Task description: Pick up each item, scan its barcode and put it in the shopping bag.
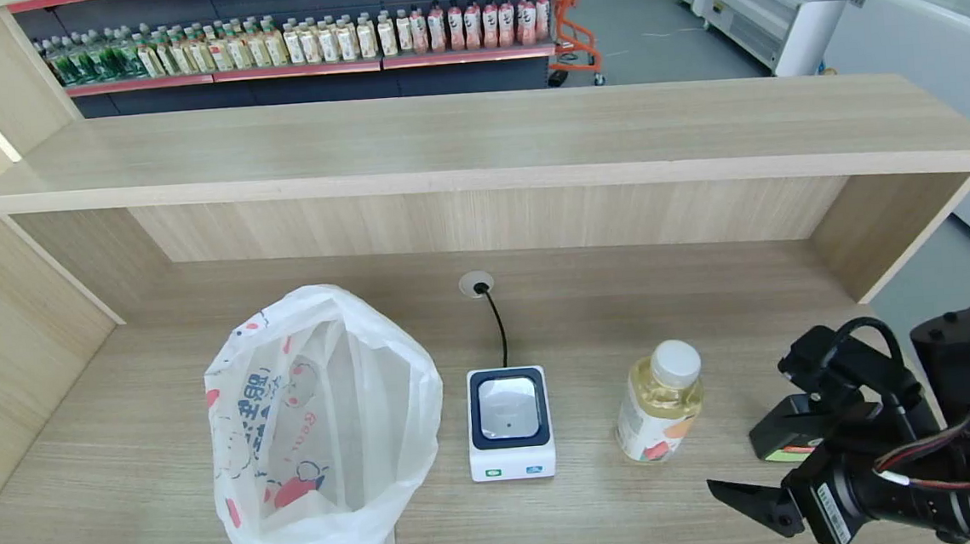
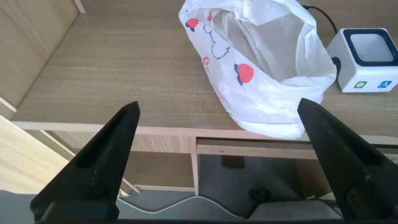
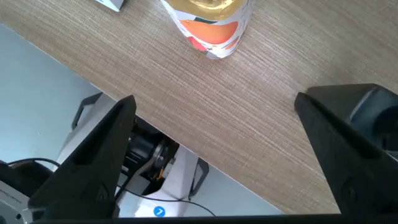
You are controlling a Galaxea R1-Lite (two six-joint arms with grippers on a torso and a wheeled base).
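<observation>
A white printed shopping bag (image 1: 325,428) (image 2: 267,62) stands open at the counter's front left. To its right sits the white barcode scanner (image 1: 510,422) (image 2: 367,59), glass window facing up. Further right, a bottle of yellow drink (image 1: 660,400) (image 3: 211,25) with a white cap stands upright. My right gripper (image 1: 737,463) (image 3: 214,102) is open with nothing in it, near the front edge, just right of the bottle and apart from it. My left gripper (image 2: 217,107) is open too, held before the counter's front edge, facing the bag.
The scanner's black cable (image 1: 497,322) runs back to a hole in the wooden counter (image 1: 138,433). A raised shelf (image 1: 476,145) and side walls enclose the back and both sides. A dark blocky shape with a green and orange strip (image 1: 791,438) sits by the right gripper.
</observation>
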